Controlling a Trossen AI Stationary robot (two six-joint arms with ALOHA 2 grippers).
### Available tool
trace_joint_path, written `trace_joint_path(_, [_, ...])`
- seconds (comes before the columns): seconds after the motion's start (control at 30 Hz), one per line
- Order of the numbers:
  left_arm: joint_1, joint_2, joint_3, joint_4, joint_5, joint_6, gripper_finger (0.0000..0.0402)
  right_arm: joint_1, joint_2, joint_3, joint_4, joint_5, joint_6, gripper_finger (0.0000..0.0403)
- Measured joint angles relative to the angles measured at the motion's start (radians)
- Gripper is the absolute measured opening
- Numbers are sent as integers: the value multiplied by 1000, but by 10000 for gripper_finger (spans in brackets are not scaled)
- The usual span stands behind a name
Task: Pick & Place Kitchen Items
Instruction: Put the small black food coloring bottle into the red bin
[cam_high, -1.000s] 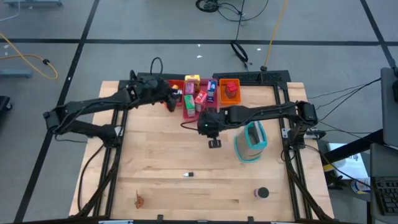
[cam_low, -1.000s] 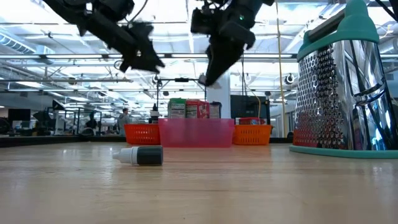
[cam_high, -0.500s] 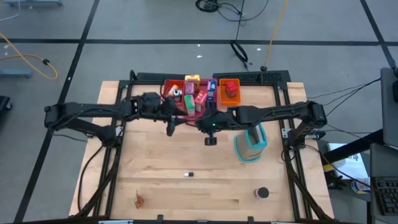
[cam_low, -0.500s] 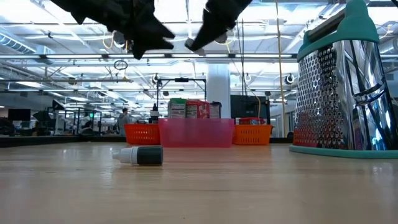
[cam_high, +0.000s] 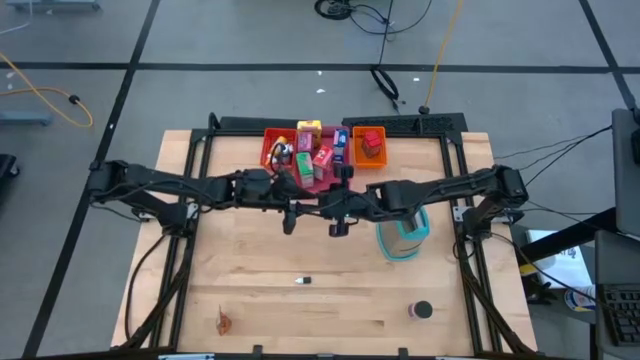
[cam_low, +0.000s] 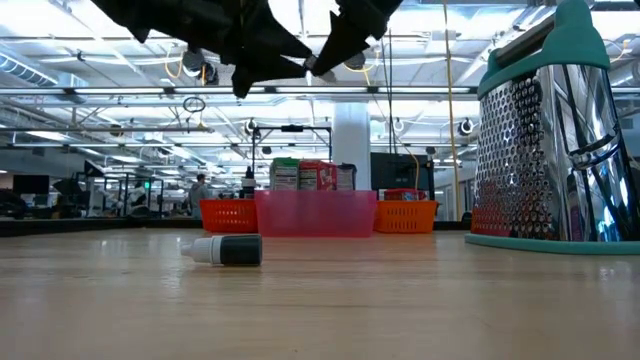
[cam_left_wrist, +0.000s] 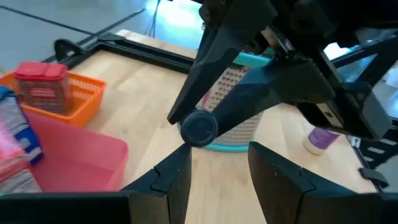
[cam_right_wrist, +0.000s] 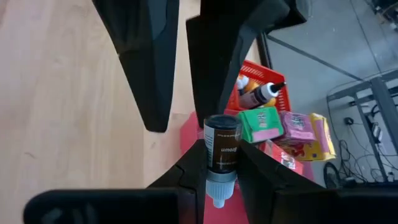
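Observation:
My right gripper (cam_high: 336, 222) hovers over the table's middle, shut on a small dark bottle (cam_right_wrist: 222, 146) with a white cap. My left gripper (cam_high: 292, 217) faces it from the left, open. In the left wrist view its fingers (cam_left_wrist: 177, 171) stand just short of the bottle's round base (cam_left_wrist: 199, 128), a gap showing between them. Boxes of green (cam_right_wrist: 261, 124), pink and yellow fill the pink tray (cam_high: 315, 168). Another tiny bottle (cam_low: 222, 250) lies on its side on the table, and a dark round can (cam_high: 420, 310) rests near the near edge. My right gripper pinches the dark bottle's body (cam_right_wrist: 222, 163) just above its white cap, between the two fingers. The fingers come slanting down from the table's right and lie along the bottle. The cap (cam_right_wrist: 217, 190) points back at the wrist and the base at the left gripper. The bottle is lifted clear.
The teal-and-white grater (cam_high: 403, 230) stands just right of the grippers. Red (cam_high: 276, 150), pink and orange (cam_high: 370, 146) trays line the far edge. A small brown thing (cam_high: 225, 322) lies near the left near corner. Bare wood stretches between the grippers and the near edge.
My left gripper has left the far trays and moved toward the near edge and rightward, ending opposite the right gripper. My right gripper has risen and tipped from a steep slant to a shallower one, carrying the bottle; its place over the table has barely shifted.

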Motion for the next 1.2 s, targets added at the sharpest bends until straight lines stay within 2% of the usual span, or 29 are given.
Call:
trace_joint_path(0.13, [-22,23,-2,57,-10,3,159,15,4,0,4,20,0,58])
trace_joint_path(0.23, [-35,28,-2,63,-86,-14,159,29,12,0,17,70,1,58])
trace_joint_path(0.33, [-47,53,-2,94,-145,-16,159,39,14,0,24,64,1,58])
trace_joint_path(0.67, [-68,74,-5,89,-183,3,159,44,57,1,40,76,-2,59])
trace_joint_path(0.9, [-67,74,-3,75,-152,7,159,44,58,1,10,70,-2,59])
trace_joint_path(1.2, [-68,72,0,40,-124,139,159,50,60,1,-33,63,20,59])
